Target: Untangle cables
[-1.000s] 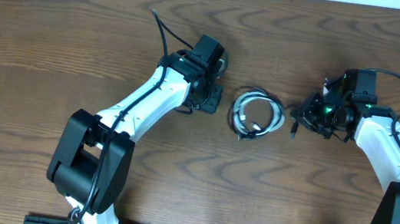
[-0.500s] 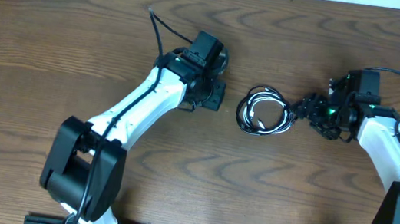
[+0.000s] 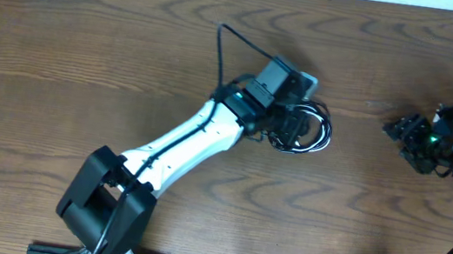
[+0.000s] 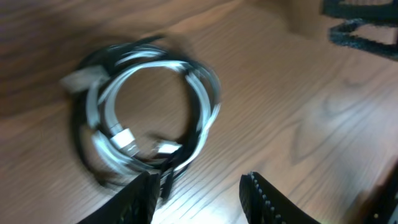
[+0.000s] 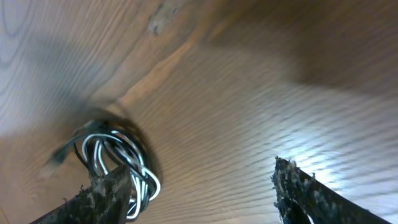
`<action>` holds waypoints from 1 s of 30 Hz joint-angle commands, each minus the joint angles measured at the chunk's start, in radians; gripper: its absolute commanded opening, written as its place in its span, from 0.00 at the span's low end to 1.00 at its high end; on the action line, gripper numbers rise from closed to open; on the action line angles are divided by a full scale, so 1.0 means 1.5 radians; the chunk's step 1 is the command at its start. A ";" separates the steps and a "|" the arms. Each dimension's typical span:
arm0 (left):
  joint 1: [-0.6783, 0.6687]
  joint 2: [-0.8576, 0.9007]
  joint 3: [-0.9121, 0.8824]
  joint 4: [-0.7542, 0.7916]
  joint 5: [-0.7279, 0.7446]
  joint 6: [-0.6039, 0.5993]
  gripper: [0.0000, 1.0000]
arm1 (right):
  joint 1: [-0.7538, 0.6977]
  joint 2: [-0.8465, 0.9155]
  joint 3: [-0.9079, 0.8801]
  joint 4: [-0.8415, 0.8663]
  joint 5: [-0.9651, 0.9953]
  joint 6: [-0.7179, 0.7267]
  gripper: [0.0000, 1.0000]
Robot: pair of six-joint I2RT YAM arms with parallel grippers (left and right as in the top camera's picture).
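The left arm (image 3: 180,143) has swung right since the earlier view, so its wrist now hangs over the coiled bundle of cables (image 3: 324,133). The right arm has drawn back toward the right side of the worktop (image 3: 61,53), and its fingers, shut a moment ago, have parted.

The bundle is a small ring of white and black strands with white plug ends tucked in. It lies flat near the middle of the worktop, a little toward the far side. In the left wrist view the bundle (image 4: 202,99) sits just ahead of the left fingers (image 4: 140,199), which stand partly apart with bare wood between them. A black strand of the ring runs close by one fingertip, but the blur hides whether they touch.

The left arm stretches diagonally from its base at the near edge, nearly straight. The right fingers (image 5: 298,190) are spread wide and hold nothing, pointing at the bundle (image 5: 118,155) from well apart. Bare wood lies between them, and there is open room all round the ring except where the left wrist covers it. The left arm's own thick black lead (image 3: 220,43) loops up toward the far edge.
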 commanded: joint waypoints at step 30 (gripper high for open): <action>-0.072 0.240 0.014 0.193 -0.117 0.022 0.40 | 0.008 -0.010 0.005 -0.047 -0.010 -0.089 0.70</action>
